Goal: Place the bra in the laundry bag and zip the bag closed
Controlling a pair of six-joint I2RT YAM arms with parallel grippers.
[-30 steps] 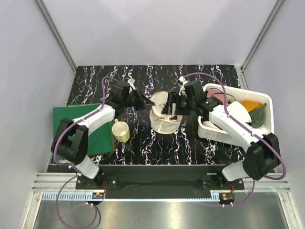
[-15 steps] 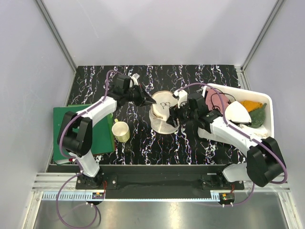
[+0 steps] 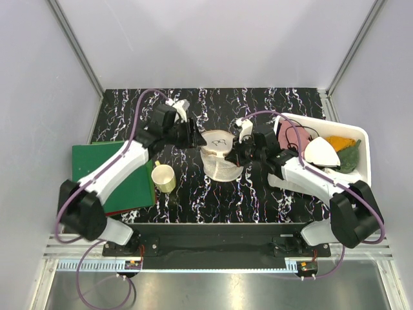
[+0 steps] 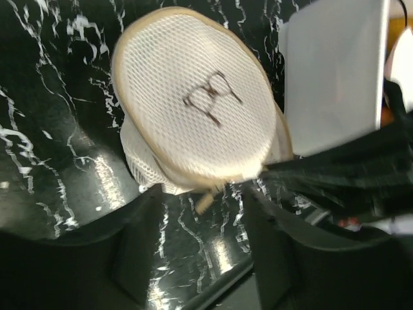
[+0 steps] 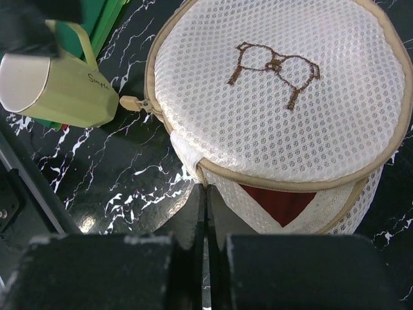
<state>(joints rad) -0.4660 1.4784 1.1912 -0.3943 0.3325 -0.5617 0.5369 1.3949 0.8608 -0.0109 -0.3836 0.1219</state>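
the black marbled bench carries everything. a green mat lies at its left and a white tray of cloths at its right.

between them, mid-bench, sits the laundry bag, a round cream mesh pouch with its lid lying nearly flat. a pale cup stands upright just beside the bag.

the left gripper hovers by the bag's far-left edge, its fingers spread and holding nothing. the right gripper has its fingers pressed together, tips against the bag's side wall just under the lid rim. we cannot tell whether a bit of mesh is caught between them.

the bra is inside the bag. only a dark red patch shows through a gap where the lid rim stands off the wall, so we judge the zip is not fully run.

the zipper pull sticks out near the cup.

we expect the bag to be light and floppy, and to slide or crumple when tugged. we would pinch the small flat pull with one arm while the other pins the rim. the soft bra may bulge into the teeth.
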